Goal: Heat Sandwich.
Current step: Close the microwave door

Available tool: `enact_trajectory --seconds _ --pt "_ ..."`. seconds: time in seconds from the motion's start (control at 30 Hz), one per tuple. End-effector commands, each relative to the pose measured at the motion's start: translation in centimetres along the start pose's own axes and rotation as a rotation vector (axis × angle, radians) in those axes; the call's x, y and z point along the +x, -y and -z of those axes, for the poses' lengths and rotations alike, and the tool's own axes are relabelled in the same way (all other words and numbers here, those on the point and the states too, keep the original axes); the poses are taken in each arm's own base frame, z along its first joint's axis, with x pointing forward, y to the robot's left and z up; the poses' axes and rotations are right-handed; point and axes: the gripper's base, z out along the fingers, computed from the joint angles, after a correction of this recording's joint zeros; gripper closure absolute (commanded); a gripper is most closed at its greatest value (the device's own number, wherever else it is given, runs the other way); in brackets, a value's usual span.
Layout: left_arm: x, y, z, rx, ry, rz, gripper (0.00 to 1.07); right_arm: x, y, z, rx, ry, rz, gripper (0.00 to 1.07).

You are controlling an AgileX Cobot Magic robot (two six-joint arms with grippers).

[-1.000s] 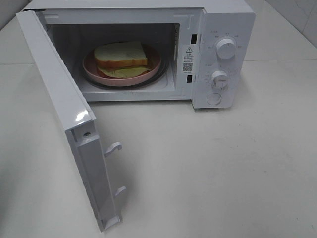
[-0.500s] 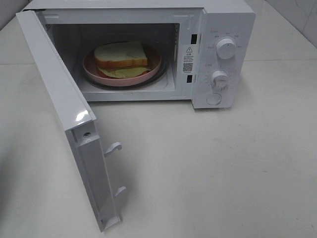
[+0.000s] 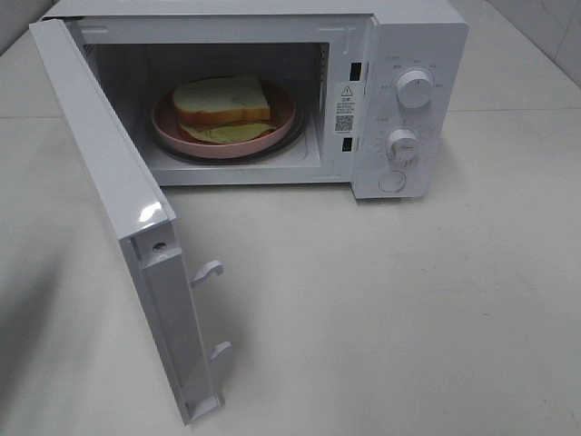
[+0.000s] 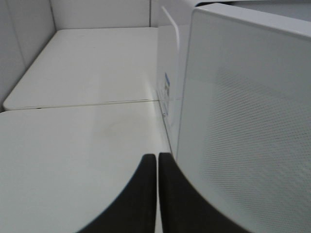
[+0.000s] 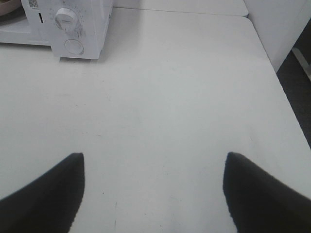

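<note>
While the door (image 3: pixel 109 173) hangs wide, table (image 3: pixel 427 327): pale and broad, carrying the oven at its far side; neither arm shows in the high view.
microwave (image 3: pixel 413 36): white, its cavity facing the camera and the control panel on its right.
door position: hinged at the oven's left front corner and swung out toward the camera. It stands upright, with its outer face turned toward the side where the left arm works.
key relation: the door's free edge has to swing rightward to the cavity. The left arm is the nearer one and already sits on the pushing side.
left gripper (image 4: pixel 157 160): fingers pressed together and holding nothing, just beside the meshed outer face. Whether it touches cannot be told.
right gripper (image 5: pixel 154 155): jaws spread wide and empty over bare table, well apart from the oven and looking toward its panel corner.
plate (image 3: pixel 283 123): round and pink, inside the cavity.
sandwich (image 3: pixel 222 100): lies on the plate inside the cavity, so loading looks done and closing the door is probably next.
knobs (image 3: pixel 415 89): two on the panel; their settings are too small to read.
change: against a second ago, a soft shadow has spread across the table left of the door, which suggests the left arm is drawing in. The door, plate and sandwich have not shifted.
</note>
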Motion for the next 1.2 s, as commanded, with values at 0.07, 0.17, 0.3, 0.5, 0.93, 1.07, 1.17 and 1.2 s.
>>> enact_trajectory --seconds 0.07,0.17,0.3,0.5,0.93,1.07,1.17,1.2 --pt "-0.3 0.8 -1.5 0.123 0.031 -0.02 1.06 0.1 0.0 0.4 0.005 0.035 -0.011 0.31" --pt "-0.1 1.0 -2.1 0.158 0.027 -0.018 1.06 0.1 0.0 0.4 0.005 0.035 -0.011 0.31" --pt "0.3 1.5 -2.9 0.218 0.027 -0.006 1.06 0.1 0.0 0.4 0.005 0.035 -0.011 0.31" --pt "1.1 3.8 -4.5 0.313 0.005 -0.065 1.06 0.1 0.0 0.4 0.005 0.035 -0.011 0.31" --pt "0.9 8.2 -7.6 0.395 -0.004 -0.035 1.06 0.1 0.0 0.4 0.005 0.035 -0.011 0.31" --pt "0.7 9.3 -8.3 0.408 -0.009 -0.034 1.06 0.1 0.0 0.4 0.005 0.035 -0.011 0.31" --pt "0.7 9.9 -8.7 0.411 -0.014 -0.033 1.06 0.1 0.0 0.4 0.005 0.035 -0.011 0.31" --pt "0.7 10.2 -8.9 0.413 -0.022 -0.034 1.06 0.1 0.0 0.4 0.005 0.035 -0.011 0.31"
